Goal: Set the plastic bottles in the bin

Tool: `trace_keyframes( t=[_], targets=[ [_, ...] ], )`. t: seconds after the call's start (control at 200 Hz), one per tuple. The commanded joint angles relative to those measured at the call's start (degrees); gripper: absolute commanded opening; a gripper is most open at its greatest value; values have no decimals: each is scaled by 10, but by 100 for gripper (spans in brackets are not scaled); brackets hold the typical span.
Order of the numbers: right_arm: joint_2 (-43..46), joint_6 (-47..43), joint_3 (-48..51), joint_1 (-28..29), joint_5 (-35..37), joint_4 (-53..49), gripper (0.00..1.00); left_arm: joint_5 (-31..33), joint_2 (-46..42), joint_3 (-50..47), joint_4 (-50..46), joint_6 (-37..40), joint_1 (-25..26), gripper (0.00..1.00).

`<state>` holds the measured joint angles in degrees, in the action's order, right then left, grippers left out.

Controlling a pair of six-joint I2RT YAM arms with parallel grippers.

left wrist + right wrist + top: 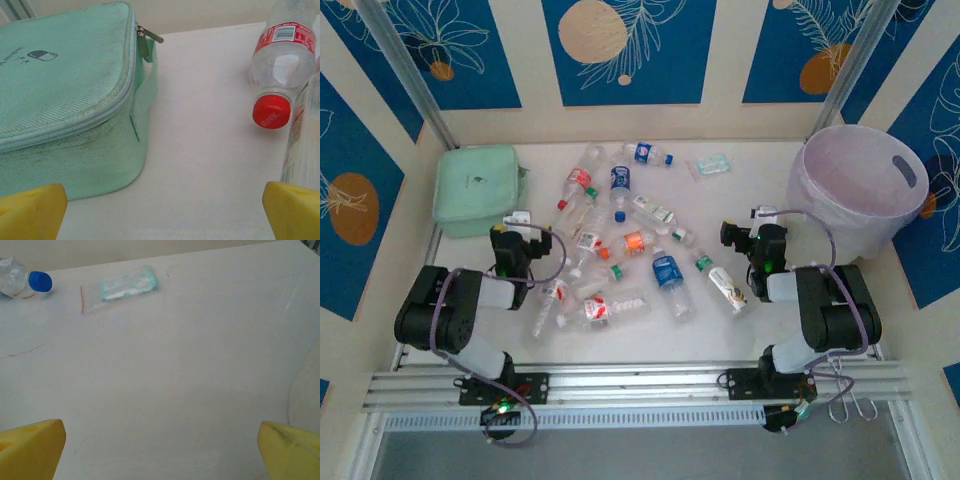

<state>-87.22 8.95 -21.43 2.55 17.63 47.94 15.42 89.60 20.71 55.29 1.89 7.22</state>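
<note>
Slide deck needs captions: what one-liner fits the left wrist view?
Left gripper, jaws open, faces a mint-green pouch and a red-capped bottle lying on the white table.

Both arms are bolted to a ribbed silver aluminium rail [640, 385]. The left arm [450, 320] and the right arm [830, 310] share one build: bulky matte-black rounded joint housings joined by smooth pale grey-white links. Thin lilac cables [557, 255] loop along each arm, from the rail out to the black wrists. Just below the rail, the left arm's black base mount shows small green and red lights. The right arm's wrist, farther from the rail, shows a green light. The left gripper [160, 212] and the right gripper [160, 452] have blunt, bright-yellow fingertips [30, 210].
</note>
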Motion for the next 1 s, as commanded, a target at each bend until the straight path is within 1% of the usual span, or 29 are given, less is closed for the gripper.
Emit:
trace_keyframes(
  t=[0.0, 0.485, 0.575, 0.82, 0.886, 0.936, 0.956, 0.981, 0.996],
  targets=[
    [-1, -7, -11, -1, 6, 9, 99, -4, 4, -4, 18, -1, -6, 100],
    [-1, -6, -12, -3, 3, 6, 99, -19, 4, 1, 6, -6, -13, 100],
    [1, -2, -12, -11, -16, 2, 99, -20, 4, 1, 5, -6, -14, 100],
    [0, -2, -14, -12, -17, 0, 99, -27, 3, 1, 4, -8, -18, 100],
    [3, -16, -19, -6, -33, -10, 99, -23, 1, -1, 9, -7, -18, 100],
    [12, -28, -21, 2, -32, -20, 99, -13, -18, 9, -23, -11, -18, 100],
    [20, -30, -23, 5, -26, -26, 99, -17, -31, 17, -50, -13, -18, 100],
    [27, -31, -25, 8, -17, -33, 99, -6, -45, 30, -81, -11, -17, 100],
    [38, -35, -34, 17, -3, -59, 99, -3, -56, 39, -108, -12, -17, 100]
  ],
)
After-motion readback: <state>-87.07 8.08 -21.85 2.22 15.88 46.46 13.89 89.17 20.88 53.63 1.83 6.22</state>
